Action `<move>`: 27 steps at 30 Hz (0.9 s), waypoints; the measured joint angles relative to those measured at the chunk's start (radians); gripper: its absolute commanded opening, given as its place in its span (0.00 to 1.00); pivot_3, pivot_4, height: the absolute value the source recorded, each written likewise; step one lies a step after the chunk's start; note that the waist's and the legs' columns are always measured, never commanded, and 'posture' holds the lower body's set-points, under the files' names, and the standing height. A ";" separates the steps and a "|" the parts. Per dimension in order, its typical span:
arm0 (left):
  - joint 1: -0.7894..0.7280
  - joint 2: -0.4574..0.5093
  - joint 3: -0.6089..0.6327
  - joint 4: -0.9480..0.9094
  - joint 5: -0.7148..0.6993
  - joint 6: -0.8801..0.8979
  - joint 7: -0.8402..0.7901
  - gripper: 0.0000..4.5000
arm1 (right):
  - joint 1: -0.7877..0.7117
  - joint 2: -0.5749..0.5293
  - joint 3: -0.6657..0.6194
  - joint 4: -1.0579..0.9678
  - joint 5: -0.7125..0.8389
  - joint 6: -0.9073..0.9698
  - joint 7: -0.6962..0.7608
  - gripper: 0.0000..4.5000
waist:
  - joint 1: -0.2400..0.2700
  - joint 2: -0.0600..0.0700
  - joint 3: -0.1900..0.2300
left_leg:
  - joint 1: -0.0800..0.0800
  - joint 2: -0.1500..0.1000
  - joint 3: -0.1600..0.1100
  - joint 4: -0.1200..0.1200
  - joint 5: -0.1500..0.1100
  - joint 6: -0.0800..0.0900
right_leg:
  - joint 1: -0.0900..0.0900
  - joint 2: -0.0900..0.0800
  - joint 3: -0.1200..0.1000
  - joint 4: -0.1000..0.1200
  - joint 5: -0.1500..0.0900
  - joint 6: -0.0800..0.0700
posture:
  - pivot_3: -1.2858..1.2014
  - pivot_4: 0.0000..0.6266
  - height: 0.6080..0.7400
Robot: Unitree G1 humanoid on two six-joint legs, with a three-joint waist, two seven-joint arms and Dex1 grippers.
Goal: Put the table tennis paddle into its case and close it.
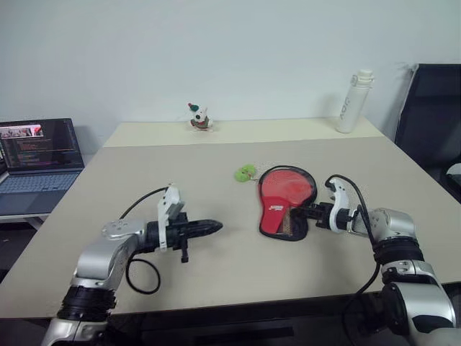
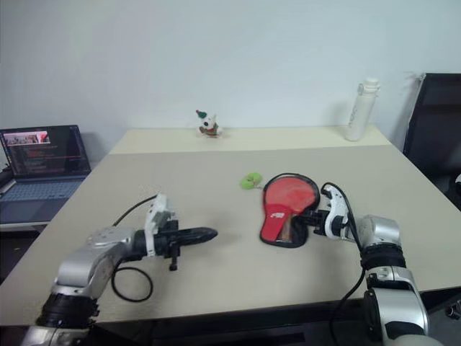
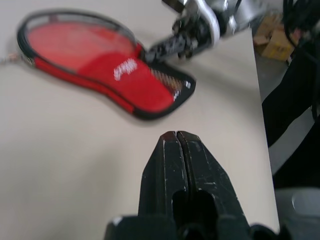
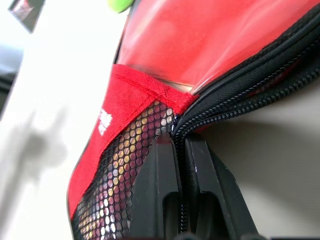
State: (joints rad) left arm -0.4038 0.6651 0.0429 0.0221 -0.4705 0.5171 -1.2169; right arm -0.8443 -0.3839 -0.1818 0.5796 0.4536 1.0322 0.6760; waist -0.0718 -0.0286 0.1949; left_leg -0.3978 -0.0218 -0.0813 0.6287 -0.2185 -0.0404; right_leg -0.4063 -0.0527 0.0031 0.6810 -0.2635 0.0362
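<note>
Case (image 1: 282, 209) zip rim pinched in the closed right gripper (image 4: 181, 145); left gripper (image 1: 216, 227) closed, empty, well apart.

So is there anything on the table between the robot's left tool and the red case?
No. Between the left tool and the case there is just bare table, as the left eye view shows.

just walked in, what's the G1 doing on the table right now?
It is packing a table tennis paddle into its red and black case on the table. The paddle's red face lies in the open case. The right gripper is shut on the case's black zip edge near the mesh pocket, with the zip not yet closed. The left gripper is shut, holds nothing and hovers apart from the case.
</note>
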 measured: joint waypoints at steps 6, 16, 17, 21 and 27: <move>0.052 0.015 0.000 -0.057 -0.012 -0.001 -0.016 0.00 | 0.131 0.054 0.045 -0.282 0.076 0.168 -0.010 0.01 | 0.011 0.000 0.000 | 0.000 0.002 0.001 0.000 0.000 0.000 | 0.000 -0.001 0.002 -0.001 0.000 0.000 | 0.52 0.24 1.00; 0.073 0.034 0.000 -0.090 -0.038 0.005 -0.020 0.00 | 0.360 0.063 -0.033 -0.663 0.183 0.416 -0.120 0.01 | 0.024 0.000 0.000 | 0.000 0.001 0.001 0.000 0.000 0.000 | 0.000 -0.001 0.002 -0.001 0.000 0.000 | 0.52 0.24 1.00; 0.072 0.035 -0.001 -0.090 -0.038 0.005 -0.020 0.00 | 0.383 0.058 -0.041 -0.699 0.196 0.439 -0.129 0.01 | 0.024 0.000 0.000 | 0.000 0.001 0.001 0.000 0.000 0.000 | 0.000 -0.001 0.002 -0.001 0.000 0.001 | 0.52 0.24 1.00; 0.054 0.035 -0.006 -0.086 -0.038 0.004 -0.021 0.00 | 0.426 0.058 -0.072 -0.772 0.217 0.487 -0.153 0.01 | 0.025 0.000 0.000 | 0.000 0.001 0.001 0.001 0.000 0.000 | 0.000 -0.001 0.002 -0.001 -0.001 0.002 | 0.52 0.24 1.00; 0.045 0.035 -0.016 -0.077 -0.037 0.001 -0.021 0.00 | 0.431 0.057 -0.073 -0.774 0.217 0.487 -0.175 0.01 | 0.025 0.000 0.000 | 0.000 0.000 0.002 0.001 0.000 0.000 | 0.000 -0.001 0.003 -0.001 -0.001 0.002 | 0.52 0.24 1.00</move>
State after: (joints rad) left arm -0.3585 0.6998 0.0268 -0.0547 -0.5072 0.5180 -1.2378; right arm -0.4134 -0.3273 -0.2551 -0.1948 0.6709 1.5187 0.5006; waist -0.0467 -0.0286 0.1949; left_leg -0.3980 -0.0214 -0.0797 0.6293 -0.2185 -0.0404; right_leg -0.4062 -0.0539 0.0057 0.6797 -0.2647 0.0384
